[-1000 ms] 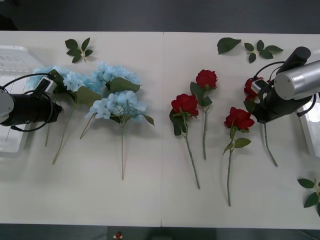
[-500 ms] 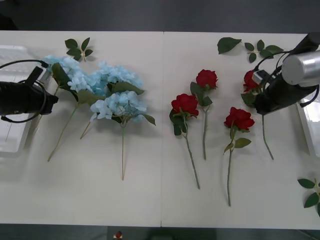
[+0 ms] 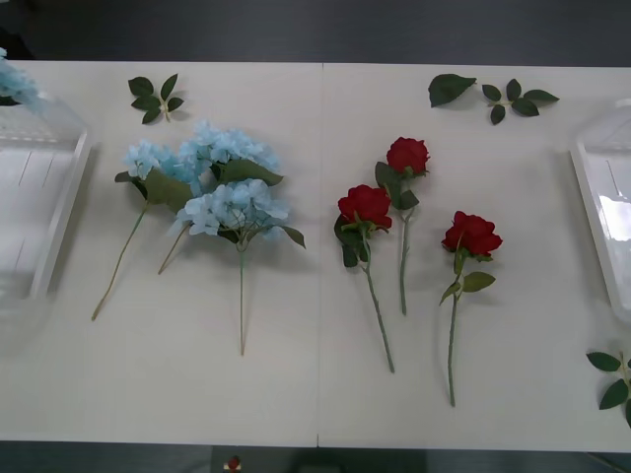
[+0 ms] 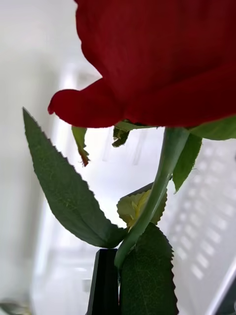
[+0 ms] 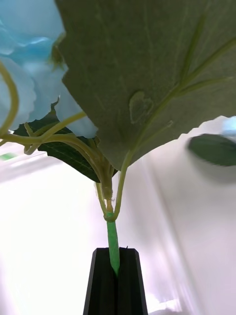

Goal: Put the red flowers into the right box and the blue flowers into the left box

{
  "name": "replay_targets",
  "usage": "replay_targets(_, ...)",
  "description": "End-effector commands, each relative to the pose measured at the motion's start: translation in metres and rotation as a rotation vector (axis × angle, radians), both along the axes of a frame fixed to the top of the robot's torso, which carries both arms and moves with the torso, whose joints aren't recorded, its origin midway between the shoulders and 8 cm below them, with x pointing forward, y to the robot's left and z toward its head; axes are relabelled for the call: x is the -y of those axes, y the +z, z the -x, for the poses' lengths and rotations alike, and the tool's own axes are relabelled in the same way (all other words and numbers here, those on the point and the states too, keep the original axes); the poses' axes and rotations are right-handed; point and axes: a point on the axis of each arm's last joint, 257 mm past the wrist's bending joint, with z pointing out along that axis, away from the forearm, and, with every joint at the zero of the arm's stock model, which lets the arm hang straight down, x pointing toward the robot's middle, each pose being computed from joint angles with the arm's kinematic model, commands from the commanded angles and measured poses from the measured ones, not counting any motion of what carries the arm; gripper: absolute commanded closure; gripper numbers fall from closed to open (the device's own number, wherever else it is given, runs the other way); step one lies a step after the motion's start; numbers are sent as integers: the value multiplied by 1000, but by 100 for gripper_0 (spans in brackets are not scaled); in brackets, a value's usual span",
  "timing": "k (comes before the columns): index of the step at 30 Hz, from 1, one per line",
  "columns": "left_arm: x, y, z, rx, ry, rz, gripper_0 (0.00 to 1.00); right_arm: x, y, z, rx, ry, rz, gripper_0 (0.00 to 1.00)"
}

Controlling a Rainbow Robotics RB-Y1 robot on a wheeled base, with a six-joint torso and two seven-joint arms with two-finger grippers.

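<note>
Front view: three deep-red roses (image 3: 404,197) lie right of centre on the white bench (image 3: 315,394), three pale-blue hydrangea clusters (image 3: 212,182) left; the slotted white bin (image 3: 59,212) sits at nine o'clock, the slotted white tray (image 3: 592,192) at three.

Right wrist view: the right end effector (image 4: 112,275) is clamped on a fourth rose's stem (image 4: 160,189); the thin stem could slip.

Left wrist view: the left end effector (image 5: 117,278) pinches a blue cluster's stem (image 5: 113,241).

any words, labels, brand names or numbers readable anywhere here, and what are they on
None: no text can be read anywhere.
The left box and right box show plain white plastic.
The red flowers, blue flowers and table bear no print.
The small object at the table's near edge is too small to read.
</note>
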Motion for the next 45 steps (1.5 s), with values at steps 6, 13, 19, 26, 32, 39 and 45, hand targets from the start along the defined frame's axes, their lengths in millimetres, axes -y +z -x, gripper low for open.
replay_targets(6, -118, -6, 8, 57, 283, -19, 100, 81, -42, 8, 43, -64, 139, 100)
replay_targets(13, -110, -34, -2, 60, 295, -7, 100, 88, -82, -1, 81, -69, 180, 100)
replay_targets(19, -83, -68, -13, 38, 275, 19, 100, 99, -85, 6, 63, -75, 207, 7)
replay_targets(26, -70, -87, -19, 26, 267, 19, 100, 48, -80, -2, 31, -33, 77, 0)
replay_targets(32, -69, -86, -20, 27, 264, 21, 99, -29, -55, 3, 1, -33, -154, 0)
replay_targets(39, -63, -85, -19, 24, 256, 53, 58, -153, -38, 22, -69, -50, -339, 0)
replay_targets(45, -47, -66, -8, -15, 189, 125, 44, -230, -41, 57, -70, -123, -385, 0)
